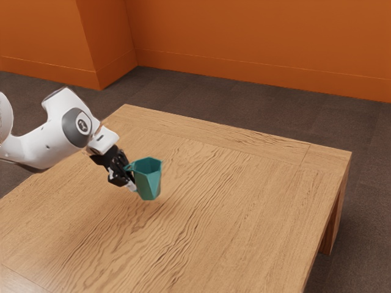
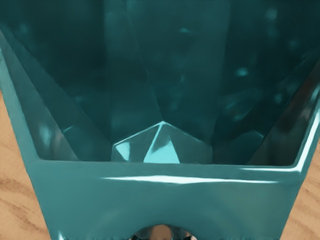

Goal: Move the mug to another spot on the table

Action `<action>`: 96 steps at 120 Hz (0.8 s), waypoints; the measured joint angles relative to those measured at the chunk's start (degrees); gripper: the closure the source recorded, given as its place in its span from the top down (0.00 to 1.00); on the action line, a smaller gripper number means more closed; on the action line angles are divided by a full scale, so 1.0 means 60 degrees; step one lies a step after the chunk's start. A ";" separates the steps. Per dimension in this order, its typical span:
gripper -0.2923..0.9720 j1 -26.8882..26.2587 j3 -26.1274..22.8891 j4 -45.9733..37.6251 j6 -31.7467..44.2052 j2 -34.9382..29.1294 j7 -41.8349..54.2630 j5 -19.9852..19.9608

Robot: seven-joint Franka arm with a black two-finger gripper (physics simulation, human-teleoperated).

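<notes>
Exterior view: the arm is seen coming in from the exterior view's left, over the table. The gripper is clamped on the mug at its handle, on the side facing the arm. The teal mug is held near upright, slightly tilted, over the table's half toward the exterior view's left, well away from the edges. Whether its base touches the wood cannot be told. An orange wall and dark floor are seen behind. Wrist view: the mug is seen from above, right under the hand, with its faceted inside and near wall in sight. Strips of table wood are seen on both sides of it.
</notes>
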 joint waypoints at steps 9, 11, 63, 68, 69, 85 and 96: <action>0.28 0.0065 0.0024 0.0006 -0.0005 0.0116 0.0626 -0.0313; 0.28 0.0082 0.0028 0.0007 -0.0004 0.0150 0.0756 -0.0358; 0.28 0.0448 0.0187 0.0310 0.0041 0.1150 0.3413 -0.0720; 0.28 0.0455 0.0187 0.0324 0.0042 0.1239 0.3596 -0.0754; 0.28 0.0455 0.0189 0.0325 0.0043 0.1254 0.3634 -0.0771; 0.28 0.0476 0.0200 0.0331 0.0042 0.1446 0.4249 -0.1194; 0.30 0.0477 0.0204 0.0332 0.0034 0.1480 0.4598 -0.1310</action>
